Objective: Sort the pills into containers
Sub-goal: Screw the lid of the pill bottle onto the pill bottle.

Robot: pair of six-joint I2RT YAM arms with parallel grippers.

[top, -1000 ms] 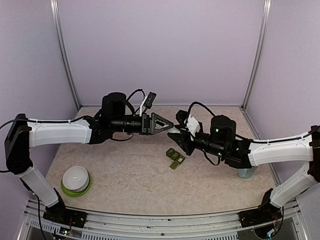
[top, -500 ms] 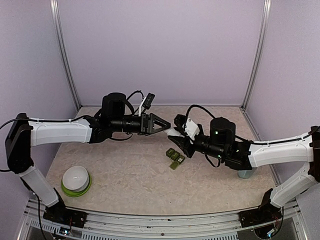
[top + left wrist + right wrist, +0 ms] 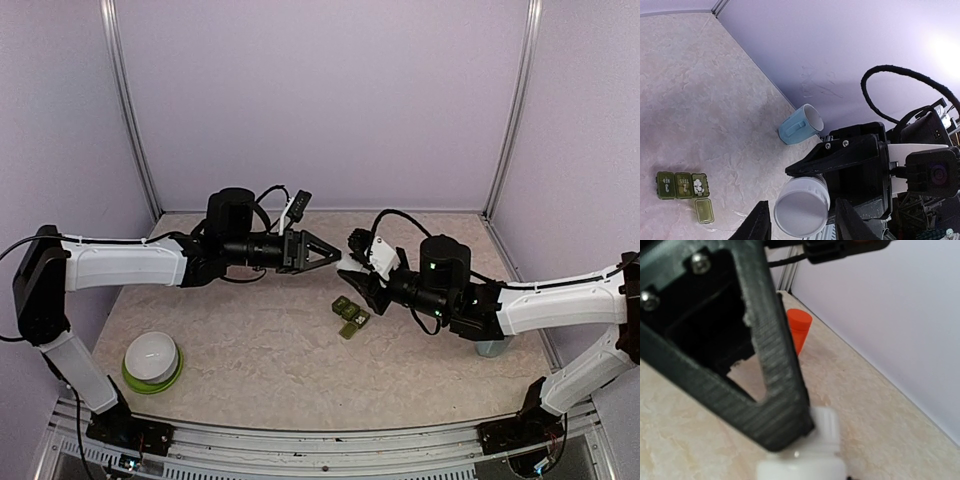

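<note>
A small white bottle hangs in mid-air between the two arms. My right gripper is shut on its body. My left gripper is closing around its white cap. The containers, a dark green strip of three compartments, lie on the table below and to the right of the bottle. White pills fill one end compartment, whose lid lies open.
A light blue mug lies by the right wall, under my right arm. An orange-red bottle stands near the back wall. A white bowl on a green plate sits at the front left.
My left gripper's jaws have narrowed from wide open and are closing around the bottle's cap. The right gripper with the bottle has stayed where it was.
</note>
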